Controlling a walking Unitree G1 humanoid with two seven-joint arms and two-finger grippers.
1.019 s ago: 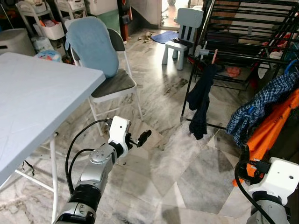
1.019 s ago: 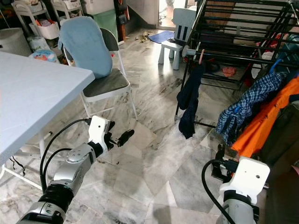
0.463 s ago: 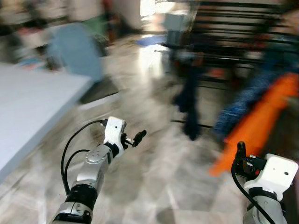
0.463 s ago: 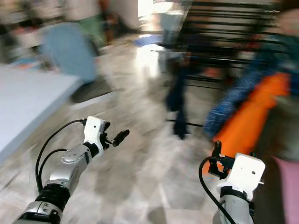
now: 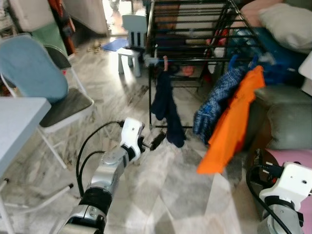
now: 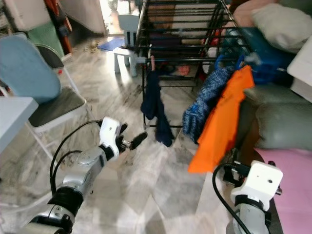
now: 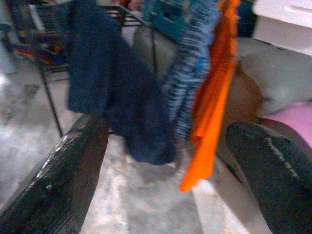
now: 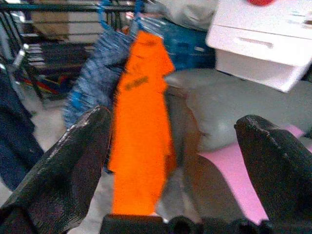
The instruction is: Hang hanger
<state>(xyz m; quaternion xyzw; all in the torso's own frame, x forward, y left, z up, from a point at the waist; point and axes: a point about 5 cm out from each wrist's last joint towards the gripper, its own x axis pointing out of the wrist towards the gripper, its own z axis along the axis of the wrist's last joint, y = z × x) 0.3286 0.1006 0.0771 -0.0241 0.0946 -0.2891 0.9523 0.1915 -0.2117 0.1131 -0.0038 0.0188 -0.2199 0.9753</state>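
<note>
Before you stands the black drying rack (image 5: 195, 29), and all places are given from it. On its front rail hang a dark blue garment (image 5: 166, 109), a blue plaid shirt (image 5: 217, 102) and an orange garment (image 5: 229, 122); the orange one and the plaid one hang from blue hangers (image 8: 103, 12). Your left gripper (image 5: 157, 141) is low in front of the rack, near the dark blue garment, fingers spread and empty. Your right gripper (image 8: 165, 161) points at the orange garment, fingers also spread, holding nothing. Left of the rack stands a folding chair (image 5: 46, 83).
</note>
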